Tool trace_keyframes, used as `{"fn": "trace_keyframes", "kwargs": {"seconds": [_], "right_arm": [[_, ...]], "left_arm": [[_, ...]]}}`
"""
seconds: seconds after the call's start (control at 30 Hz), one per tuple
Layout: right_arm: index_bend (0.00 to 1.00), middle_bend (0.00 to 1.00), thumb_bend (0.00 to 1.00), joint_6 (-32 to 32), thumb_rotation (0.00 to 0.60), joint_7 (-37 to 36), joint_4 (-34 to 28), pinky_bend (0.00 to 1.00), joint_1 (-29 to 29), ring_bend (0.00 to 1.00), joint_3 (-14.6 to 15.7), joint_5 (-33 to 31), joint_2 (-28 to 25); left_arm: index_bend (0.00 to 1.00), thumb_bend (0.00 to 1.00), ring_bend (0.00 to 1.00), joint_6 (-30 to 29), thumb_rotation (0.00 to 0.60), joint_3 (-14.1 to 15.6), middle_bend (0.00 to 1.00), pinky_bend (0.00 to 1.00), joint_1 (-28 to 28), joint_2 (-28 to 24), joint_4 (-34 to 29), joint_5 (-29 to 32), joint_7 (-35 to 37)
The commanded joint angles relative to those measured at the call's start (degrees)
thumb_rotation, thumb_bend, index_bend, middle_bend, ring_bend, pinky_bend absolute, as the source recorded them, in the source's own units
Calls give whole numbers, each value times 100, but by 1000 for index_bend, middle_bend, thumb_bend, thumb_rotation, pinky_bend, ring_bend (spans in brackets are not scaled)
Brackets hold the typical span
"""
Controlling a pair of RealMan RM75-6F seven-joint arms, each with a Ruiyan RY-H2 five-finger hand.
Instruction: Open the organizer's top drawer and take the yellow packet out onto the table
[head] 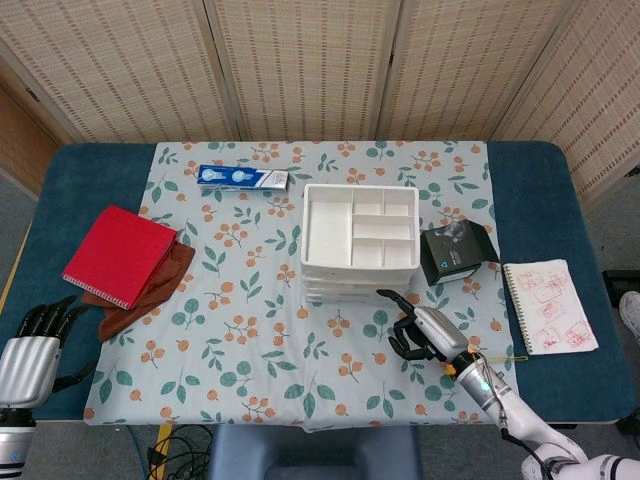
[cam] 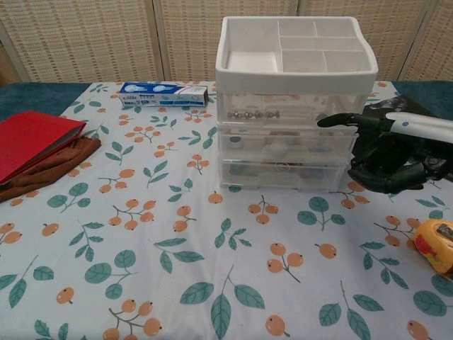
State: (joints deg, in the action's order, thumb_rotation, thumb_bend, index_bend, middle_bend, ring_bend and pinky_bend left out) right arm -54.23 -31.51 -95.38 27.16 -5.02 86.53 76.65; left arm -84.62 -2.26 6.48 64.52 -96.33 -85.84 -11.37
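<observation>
In the head view, your right hand (head: 421, 333) hovers near the front of the white plastic drawer organizer (head: 360, 243) at the desk's middle, fingers apart, holding nothing. Your left hand (head: 32, 350) rests open at the front left corner.

In the chest view, the top drawer (cam: 287, 110) is closed; I cannot see the yellow packet.

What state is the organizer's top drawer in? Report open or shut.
Shut. In the chest view the top drawer sits flush with the two drawer fronts below it, and the right hand is beside the organizer, holding nothing.
</observation>
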Motion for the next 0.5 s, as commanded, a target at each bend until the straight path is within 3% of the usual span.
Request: {"fn": "trace_keyframes", "kwargs": {"seconds": [0.03, 0.2, 0.5], "right_arm": [[43, 790, 513, 99, 600, -458, 250, 898, 206, 889, -85, -24, 331], [42, 790, 513, 177, 600, -962, 463, 898, 371, 889, -175, -116, 614], [42, 790, 515, 271, 600, -1235, 815, 898, 595, 889, -276, -278, 970]], "left_arm": [[198, 175, 149, 15, 600, -2, 133, 126, 10, -2, 6, 0, 8], [198, 175, 149, 43, 600, -7, 133, 126, 26, -16, 23, 7, 53], [198, 175, 149, 45, 600, -14, 133, 126, 23, -75, 28, 20, 160]]}}
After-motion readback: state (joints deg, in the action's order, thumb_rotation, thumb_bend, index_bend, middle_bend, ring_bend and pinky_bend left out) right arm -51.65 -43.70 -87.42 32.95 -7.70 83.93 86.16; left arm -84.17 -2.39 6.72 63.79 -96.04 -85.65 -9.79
